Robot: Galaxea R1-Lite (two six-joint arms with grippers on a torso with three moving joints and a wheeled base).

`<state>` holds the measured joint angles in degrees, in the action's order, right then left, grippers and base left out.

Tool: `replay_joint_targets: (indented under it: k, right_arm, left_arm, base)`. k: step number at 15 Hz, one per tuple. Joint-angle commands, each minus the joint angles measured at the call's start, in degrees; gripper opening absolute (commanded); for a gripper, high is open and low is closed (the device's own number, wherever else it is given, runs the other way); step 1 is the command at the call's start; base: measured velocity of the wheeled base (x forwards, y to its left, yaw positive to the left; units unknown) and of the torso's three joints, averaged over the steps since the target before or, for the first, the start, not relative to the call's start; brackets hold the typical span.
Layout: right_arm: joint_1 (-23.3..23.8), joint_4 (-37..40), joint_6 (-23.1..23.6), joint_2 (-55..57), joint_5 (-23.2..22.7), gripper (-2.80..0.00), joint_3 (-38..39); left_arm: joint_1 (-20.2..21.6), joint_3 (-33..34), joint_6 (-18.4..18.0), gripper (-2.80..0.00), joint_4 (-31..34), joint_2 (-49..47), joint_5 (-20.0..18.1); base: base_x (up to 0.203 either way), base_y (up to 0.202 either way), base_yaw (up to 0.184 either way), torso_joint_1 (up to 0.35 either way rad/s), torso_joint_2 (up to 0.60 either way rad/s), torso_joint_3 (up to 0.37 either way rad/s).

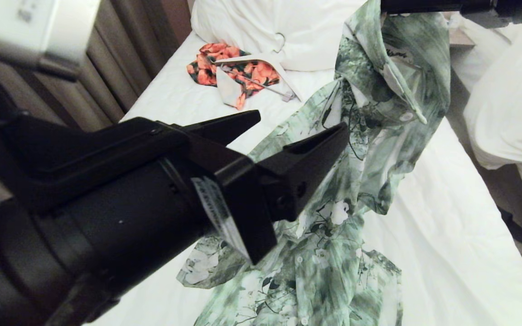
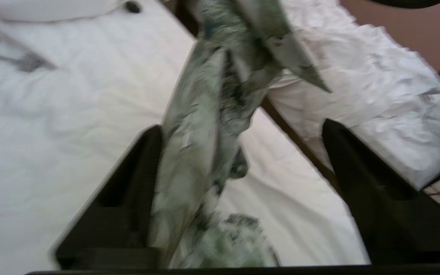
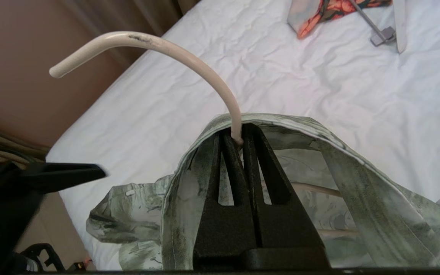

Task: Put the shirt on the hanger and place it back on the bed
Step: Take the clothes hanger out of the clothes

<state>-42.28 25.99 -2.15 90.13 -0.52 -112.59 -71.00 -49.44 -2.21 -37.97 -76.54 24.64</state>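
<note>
The pale green leaf-print shirt hangs from the top right and trails down onto the bed. My right gripper is shut on the neck of the cream hanger, just under its hook, and the shirt's collar arches over its fingers. A hanger arm shows inside the shirt. My left gripper fills the front left of the head view, jaws wide open. In the left wrist view the shirt hangs between the open fingers of my left gripper, close against one of them.
An orange-and-black floral garment with a thicker white hanger lies near the pillows. A second bed with rumpled white bedding stands to the right across a narrow gap. Brown curtains run along the left.
</note>
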Motion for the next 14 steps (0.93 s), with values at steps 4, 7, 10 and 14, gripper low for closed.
replay_joint_targets:
  k: [4,7,10,14]
  right_arm:
    - [1.12,0.11,0.21,1.19,0.24,-2.8,0.36]
    - [1.56,0.29,0.16,1.22,2.28,-2.8,0.53]
    - [3.25,0.28,0.04,1.46,3.42,-2.8,1.23]
    - [4.39,0.2,-0.05,1.24,3.51,-2.8,1.54]
  left_arm:
    - [6.88,8.6,0.29,-2.8,0.72,8.45,2.24]
    - [11.7,12.54,0.41,-2.8,2.61,12.01,2.37]
    - [12.72,13.49,1.58,-2.8,5.35,13.61,2.43]
    - [12.81,14.37,2.14,-2.8,5.62,13.4,2.6]
  base:
    - [0.0,0.0,0.0,0.0,0.0,0.0]
    - [0.0,0.0,0.0,0.0,0.0,0.0]
    - [0.0,0.0,0.0,0.0,0.0,0.0]
    - [0.0,0.0,0.0,0.0,0.0,0.0]
